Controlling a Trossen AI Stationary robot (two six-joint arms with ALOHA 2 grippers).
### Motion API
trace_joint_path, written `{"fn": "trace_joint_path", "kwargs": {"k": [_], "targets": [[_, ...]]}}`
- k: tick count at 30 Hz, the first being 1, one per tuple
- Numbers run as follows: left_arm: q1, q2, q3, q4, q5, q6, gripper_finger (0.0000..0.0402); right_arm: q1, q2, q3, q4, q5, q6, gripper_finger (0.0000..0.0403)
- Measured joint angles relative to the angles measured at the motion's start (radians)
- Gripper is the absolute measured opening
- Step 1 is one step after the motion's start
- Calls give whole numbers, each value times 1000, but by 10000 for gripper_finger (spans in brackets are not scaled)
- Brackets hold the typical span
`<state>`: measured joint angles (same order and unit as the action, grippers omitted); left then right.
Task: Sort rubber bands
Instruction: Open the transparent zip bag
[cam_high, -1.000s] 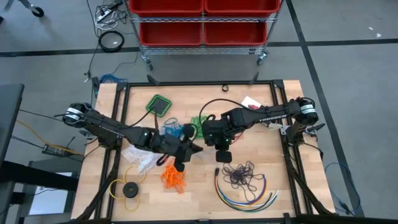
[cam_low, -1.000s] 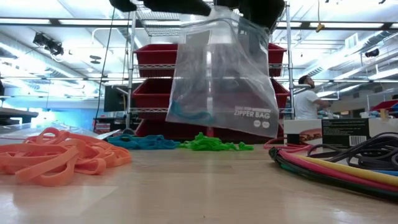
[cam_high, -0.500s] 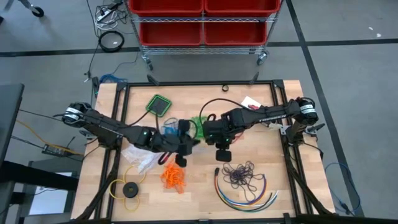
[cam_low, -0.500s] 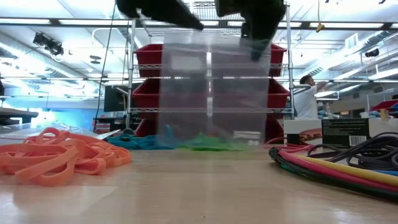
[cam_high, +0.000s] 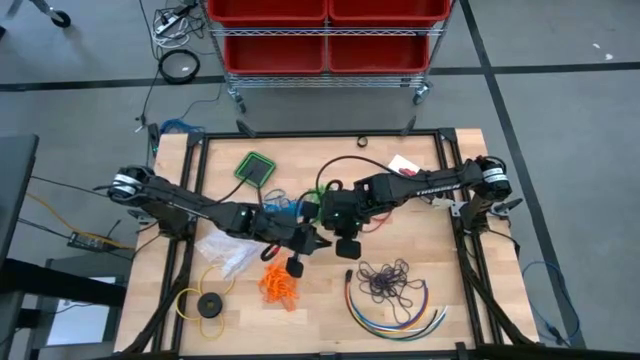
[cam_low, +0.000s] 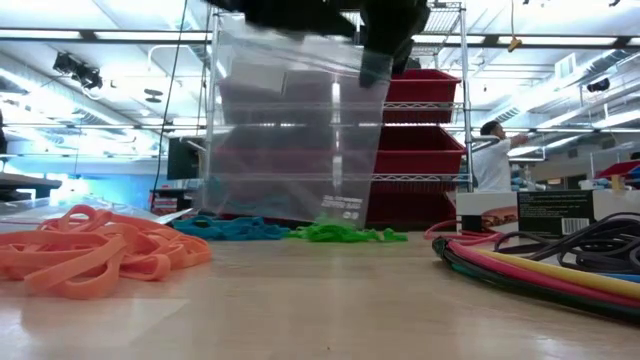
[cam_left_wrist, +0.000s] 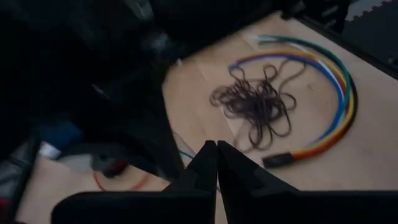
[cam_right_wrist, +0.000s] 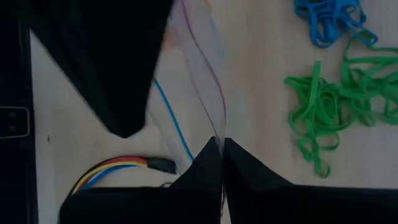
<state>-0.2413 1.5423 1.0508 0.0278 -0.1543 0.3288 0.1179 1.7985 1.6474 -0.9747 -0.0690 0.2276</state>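
A clear zipper bag (cam_low: 290, 130) hangs between my two grippers above the middle of the table, its lower edge clear of the wood. My left gripper (cam_high: 303, 240) and right gripper (cam_high: 335, 216) are both shut on its top. The rubber bands lie loose on the table in bunches: orange (cam_high: 280, 287), blue (cam_high: 280, 208), green (cam_high: 318, 195) and dark purple (cam_high: 388, 280). The low view shows the orange bunch (cam_low: 90, 260) near the camera, with blue (cam_low: 230, 228) and green (cam_low: 345, 233) behind the bag. My left gripper pinches the bag's top edge (cam_low: 240, 25) at its left end, coming from the left side, tilted well over toward level. The bag hangs below it, lifted clear. My right gripper pinches the bag's top edge (cam_right_wrist: 208, 118) at the other end between its two shut fingers, from above; the film hangs slack and slanted beneath it.
Curved multicoloured cables (cam_high: 395, 308) ring the purple bunch near the table's near right. A crumpled clear bag (cam_high: 222, 255) and a yellow ring with a black disc (cam_high: 205, 303) lie at near left. A green square pad (cam_high: 257, 168) sits at far left, a red and white card (cam_high: 403, 165) at far right.
The bag dipped toward the table, then rose again, and now hangs farther toward the table's left and more spread out. My right gripper has shifted slightly toward the left one. Both have stayed shut on the bag.
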Motion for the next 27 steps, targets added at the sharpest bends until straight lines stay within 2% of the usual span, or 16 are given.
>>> {"fn": "trace_joint_path", "kwargs": {"k": [5,11,18,27], "targets": [[6,23,0,-25,12,-27,29,-1,0,0,2,24,-1,0],[6,23,0,-69,6,-93,66,-3,0,0,5,44,4,0],[6,22,0,-146,-69,-125,101,-3,0,0,35,75,31,0],[-4,22,0,-172,-126,-131,116,-15,0,0,39,81,91,0]]}}
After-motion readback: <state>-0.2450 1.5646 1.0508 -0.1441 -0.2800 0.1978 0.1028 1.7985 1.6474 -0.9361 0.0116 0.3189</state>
